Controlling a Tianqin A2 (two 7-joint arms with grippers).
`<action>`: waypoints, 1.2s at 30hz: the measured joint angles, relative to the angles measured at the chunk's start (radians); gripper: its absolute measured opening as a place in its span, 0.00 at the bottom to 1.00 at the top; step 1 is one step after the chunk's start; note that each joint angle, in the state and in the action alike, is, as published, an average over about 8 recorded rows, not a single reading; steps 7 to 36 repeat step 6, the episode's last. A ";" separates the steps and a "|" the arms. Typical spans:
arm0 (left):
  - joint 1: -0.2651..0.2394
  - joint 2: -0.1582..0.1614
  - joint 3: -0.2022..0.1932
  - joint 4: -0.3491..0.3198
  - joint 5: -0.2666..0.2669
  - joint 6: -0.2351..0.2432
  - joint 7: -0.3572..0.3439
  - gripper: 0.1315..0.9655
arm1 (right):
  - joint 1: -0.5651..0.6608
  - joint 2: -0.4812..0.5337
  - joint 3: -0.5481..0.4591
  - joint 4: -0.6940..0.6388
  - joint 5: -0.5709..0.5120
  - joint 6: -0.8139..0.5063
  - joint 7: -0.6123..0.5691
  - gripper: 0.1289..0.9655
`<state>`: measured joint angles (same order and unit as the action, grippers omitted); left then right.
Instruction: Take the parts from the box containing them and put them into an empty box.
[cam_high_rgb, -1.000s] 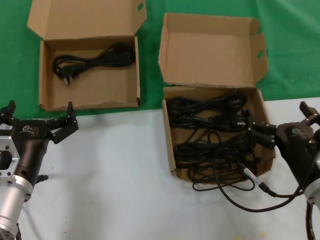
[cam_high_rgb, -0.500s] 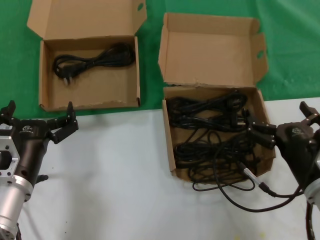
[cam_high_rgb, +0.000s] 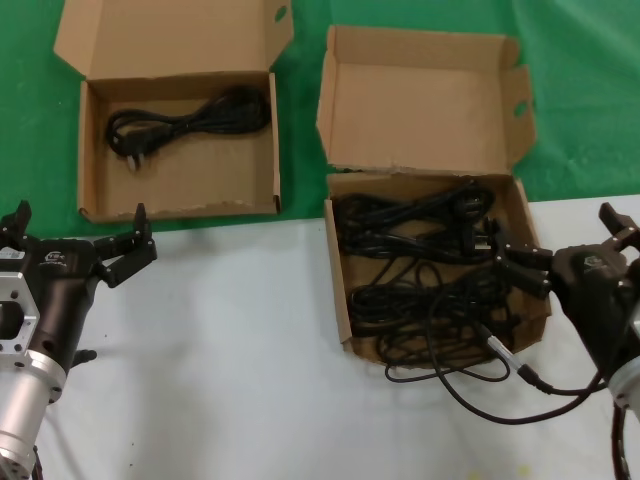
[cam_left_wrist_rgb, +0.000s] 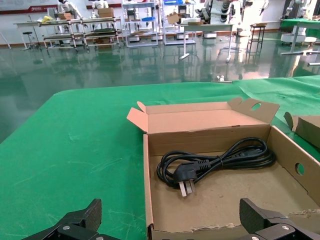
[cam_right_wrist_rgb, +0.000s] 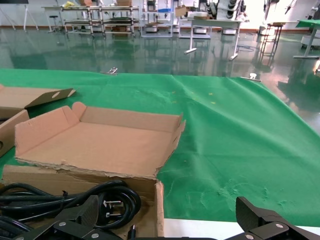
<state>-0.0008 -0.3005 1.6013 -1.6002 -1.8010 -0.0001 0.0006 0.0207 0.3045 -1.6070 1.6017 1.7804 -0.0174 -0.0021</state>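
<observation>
Cardboard, head view: wide box ahead of spread left gripper, holding one moved cord; wing-lidded box just beside right gripper, jaws spread, with several cords tangled inside, one cable spilling out below jaws.
Left wrist view: single bundle lying in tray beyond parted, empty fingertips.
Right wrist view: plug loops just ahead of parted fingertips, nothing pinched.
Progress: one transferred, most remaining; apparently between picks.
</observation>
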 joint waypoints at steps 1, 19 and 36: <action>0.000 0.000 0.000 0.000 0.000 0.000 0.000 1.00 | 0.000 0.000 0.000 0.000 0.000 0.000 0.000 1.00; 0.000 0.000 0.000 0.000 0.000 0.000 0.000 1.00 | 0.000 0.000 0.000 0.000 0.000 0.000 0.000 1.00; 0.000 0.000 0.000 0.000 0.000 0.000 0.000 1.00 | 0.000 0.000 0.000 0.000 0.000 0.000 0.000 1.00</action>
